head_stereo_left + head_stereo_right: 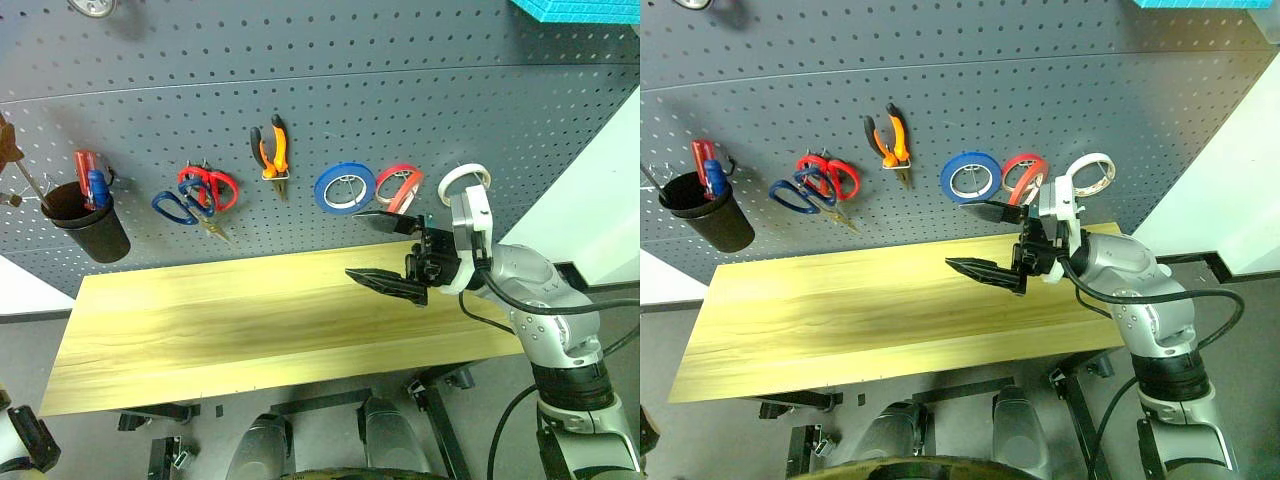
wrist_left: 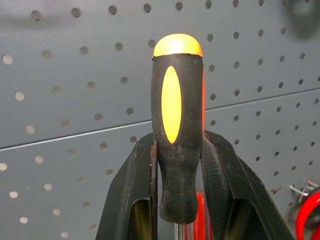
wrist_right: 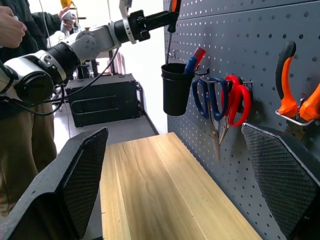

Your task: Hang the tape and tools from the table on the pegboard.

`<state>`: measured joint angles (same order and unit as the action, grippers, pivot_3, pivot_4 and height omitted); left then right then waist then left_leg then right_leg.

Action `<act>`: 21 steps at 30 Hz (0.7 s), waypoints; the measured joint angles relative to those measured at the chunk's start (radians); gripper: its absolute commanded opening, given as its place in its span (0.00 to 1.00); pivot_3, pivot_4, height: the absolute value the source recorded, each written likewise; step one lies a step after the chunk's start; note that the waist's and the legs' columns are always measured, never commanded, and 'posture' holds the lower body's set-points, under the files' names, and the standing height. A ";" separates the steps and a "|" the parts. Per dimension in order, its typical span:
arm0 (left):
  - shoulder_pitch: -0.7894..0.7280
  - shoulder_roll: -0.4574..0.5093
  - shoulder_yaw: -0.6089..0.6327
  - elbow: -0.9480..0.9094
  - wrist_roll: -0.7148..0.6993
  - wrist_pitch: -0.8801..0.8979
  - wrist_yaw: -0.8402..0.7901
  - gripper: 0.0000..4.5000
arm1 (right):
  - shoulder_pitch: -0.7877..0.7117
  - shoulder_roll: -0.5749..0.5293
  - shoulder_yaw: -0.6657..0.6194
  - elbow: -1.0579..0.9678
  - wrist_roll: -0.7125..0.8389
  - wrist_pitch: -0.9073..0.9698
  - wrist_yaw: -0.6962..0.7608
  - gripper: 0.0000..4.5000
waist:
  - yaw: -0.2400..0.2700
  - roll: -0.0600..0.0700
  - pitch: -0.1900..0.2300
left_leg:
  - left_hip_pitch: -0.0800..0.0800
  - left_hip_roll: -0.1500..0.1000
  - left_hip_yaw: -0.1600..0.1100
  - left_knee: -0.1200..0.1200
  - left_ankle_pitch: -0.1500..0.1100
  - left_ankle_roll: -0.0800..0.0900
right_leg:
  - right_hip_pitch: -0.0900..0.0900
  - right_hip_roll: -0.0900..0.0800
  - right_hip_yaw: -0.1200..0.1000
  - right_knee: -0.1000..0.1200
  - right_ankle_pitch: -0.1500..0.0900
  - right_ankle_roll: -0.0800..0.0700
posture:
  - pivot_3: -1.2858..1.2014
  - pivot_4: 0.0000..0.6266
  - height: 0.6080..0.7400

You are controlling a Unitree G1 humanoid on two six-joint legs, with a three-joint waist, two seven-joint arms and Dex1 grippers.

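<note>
Pliers (image 1: 271, 148), blue scissors (image 1: 180, 208) and red tape (image 1: 400, 184) already hang on the pegboard (image 1: 400, 110). The left gripper (image 2: 182, 165) clamps the screwdriver (image 2: 177, 125) before the board, unhung. The right gripper (image 1: 388, 253) gapes empty.

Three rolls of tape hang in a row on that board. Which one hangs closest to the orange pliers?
The blue roll. It hangs right beside the pliers; the red roll and white roll hang further along.

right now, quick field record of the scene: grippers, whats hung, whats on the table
left gripper: shut on screwdriver, held near black cup
right gripper: open, empty, over table
pegboard: pliers, blue scissors, red scissors, blue tape roll, red tape, white roll
table: no tools on it
person: standing behind the left arm
</note>
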<state>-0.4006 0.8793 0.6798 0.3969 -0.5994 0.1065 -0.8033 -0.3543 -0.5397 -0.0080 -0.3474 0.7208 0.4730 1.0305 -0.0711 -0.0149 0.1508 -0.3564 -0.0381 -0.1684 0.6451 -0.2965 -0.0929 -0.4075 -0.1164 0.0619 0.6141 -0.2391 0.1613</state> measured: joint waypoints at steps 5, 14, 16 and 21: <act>-0.006 -0.017 -0.031 0.049 0.004 -0.024 -0.030 0.50 | 0.000 0.000 0.000 0.000 -0.001 0.000 0.003 1.00 | -0.001 0.000 0.000 | 0.000 0.000 0.000 0.000 0.000 0.000 | 0.000 0.000 0.000 0.000 0.000 0.000 | 0.47 0.11 0.98; -0.005 -0.032 -0.036 0.058 -0.004 -0.023 -0.035 0.99 | 0.008 -0.005 0.000 0.000 -0.003 0.000 0.005 1.00 | -0.001 0.000 -0.001 | 0.000 0.000 0.000 0.000 0.000 0.000 | 0.000 0.000 0.000 0.001 0.000 0.000 | 0.47 0.11 0.98; 0.023 -0.055 -0.030 -0.014 -0.034 0.020 -0.019 0.99 | 0.012 -0.009 0.000 -0.001 -0.010 0.000 0.005 1.00 | -0.001 -0.001 -0.001 | 0.000 0.000 0.000 0.000 0.000 0.000 | 0.000 0.000 0.000 0.000 0.000 0.000 | 0.47 0.11 0.98; 0.296 -0.139 -0.026 -0.414 -0.149 0.145 -0.043 0.99 | 0.039 -0.026 0.000 -0.001 -0.045 -0.023 0.007 1.00 | -0.008 -0.001 -0.001 | 0.000 0.000 0.001 0.000 -0.001 0.002 | -0.001 -0.001 0.002 0.001 0.000 0.000 | 0.47 0.11 0.98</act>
<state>-0.1049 0.7403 0.6533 -0.0175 -0.7484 0.2512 -0.8458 -0.3156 -0.5660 -0.0081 -0.3480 0.6758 0.4499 1.0370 -0.0791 -0.0155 0.1500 -0.3564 -0.0380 -0.1671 0.6449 -0.2978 -0.0909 -0.4086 -0.1170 0.0636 0.6146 -0.2390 0.1613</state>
